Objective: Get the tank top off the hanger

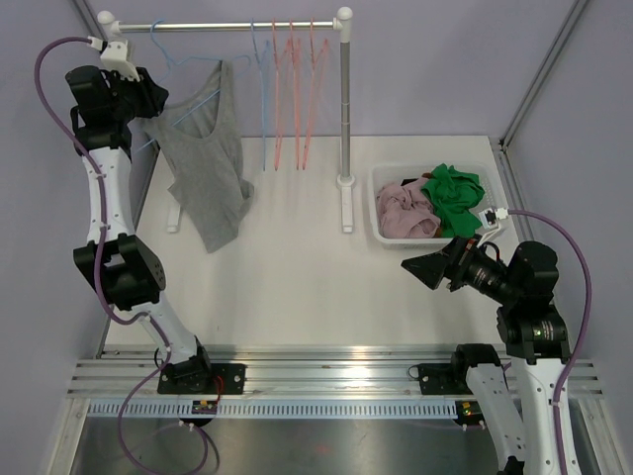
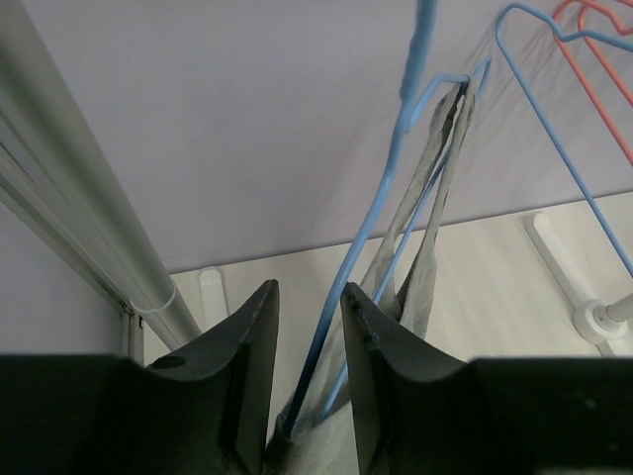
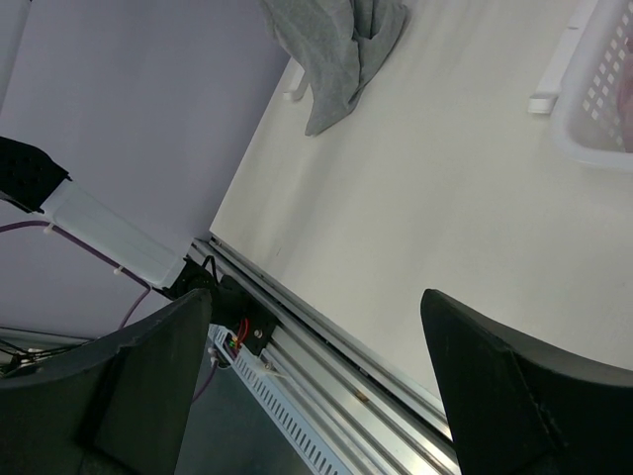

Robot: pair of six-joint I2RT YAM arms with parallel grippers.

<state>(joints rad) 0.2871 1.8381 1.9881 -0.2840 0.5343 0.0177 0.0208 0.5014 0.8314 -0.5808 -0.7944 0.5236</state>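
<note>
At ten o'clock, the left end effector (image 2: 308, 289) sits narrow around the blue wire hanger (image 2: 413, 59) and the grey cotton tank top (image 1: 203, 168), though whether it grips them is unclear. Tugging may unhook the hanger. The right end effector (image 3: 316, 386) gapes wide.

At bottom centre, the left gripper (image 2: 309, 381) had its dark jaws close either side of the blue hanger (image 2: 374, 193) wire and a fold of grey tank top (image 2: 420, 292). Whether they pinched it was unclear. Red hangers (image 2: 593, 25) showed top right.

One gray tank top (image 1: 203, 168), two blue hangers (image 2: 554, 136), three red hangers (image 1: 294, 99), one rack (image 1: 345, 119), and one basket (image 1: 379, 203) with two garments (image 1: 453, 198).
</note>
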